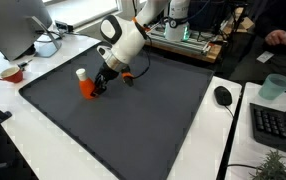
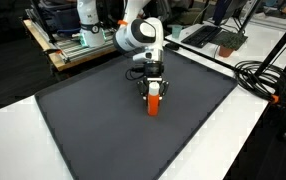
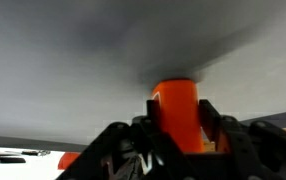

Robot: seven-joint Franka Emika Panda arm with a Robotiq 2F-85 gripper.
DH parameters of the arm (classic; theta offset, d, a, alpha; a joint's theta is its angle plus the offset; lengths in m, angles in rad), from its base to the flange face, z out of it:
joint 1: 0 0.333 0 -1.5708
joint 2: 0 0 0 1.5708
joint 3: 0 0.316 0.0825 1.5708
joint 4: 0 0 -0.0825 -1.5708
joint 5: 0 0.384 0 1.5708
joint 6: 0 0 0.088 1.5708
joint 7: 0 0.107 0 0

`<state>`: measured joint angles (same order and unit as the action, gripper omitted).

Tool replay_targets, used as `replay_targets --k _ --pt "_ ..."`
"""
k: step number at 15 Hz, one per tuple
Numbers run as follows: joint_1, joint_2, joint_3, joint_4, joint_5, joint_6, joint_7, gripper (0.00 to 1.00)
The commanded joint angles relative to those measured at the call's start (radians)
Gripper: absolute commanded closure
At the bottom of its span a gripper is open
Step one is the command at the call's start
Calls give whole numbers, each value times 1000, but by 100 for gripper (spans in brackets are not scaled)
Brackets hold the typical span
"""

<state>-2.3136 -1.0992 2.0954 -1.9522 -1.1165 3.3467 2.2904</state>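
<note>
An orange cylinder with a white end (image 1: 87, 86) rests on the dark grey mat (image 1: 143, 120) near its far left part. It also shows in the other exterior view (image 2: 153, 103) and fills the middle of the wrist view (image 3: 175, 110). My gripper (image 1: 96, 82) comes down on it from above, and its black fingers press against both sides of the orange body (image 3: 178, 125). In an exterior view the gripper (image 2: 152, 88) leaves the cylinder's upper part in sight. The cylinder's lower end touches the mat.
A red mug (image 1: 11, 73), a monitor (image 1: 13, 25) and a white object (image 1: 46, 45) stand left of the mat. A black mouse (image 1: 222, 95), a teal cup (image 1: 274, 87) and a keyboard (image 1: 278, 125) lie to the right. Black cables (image 2: 258, 75) run beside the mat.
</note>
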Motion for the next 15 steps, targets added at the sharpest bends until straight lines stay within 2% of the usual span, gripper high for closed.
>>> replay_targets --k 1,5,11,15 --pt "27 -27 -41 -13 48 32 48 79" --pt "73 -21 -96 -49 80 38 80 79" --pt "152 27 -175 -141 59 35 100 79" --pt "180 42 -203 -178 59 38 99 79"
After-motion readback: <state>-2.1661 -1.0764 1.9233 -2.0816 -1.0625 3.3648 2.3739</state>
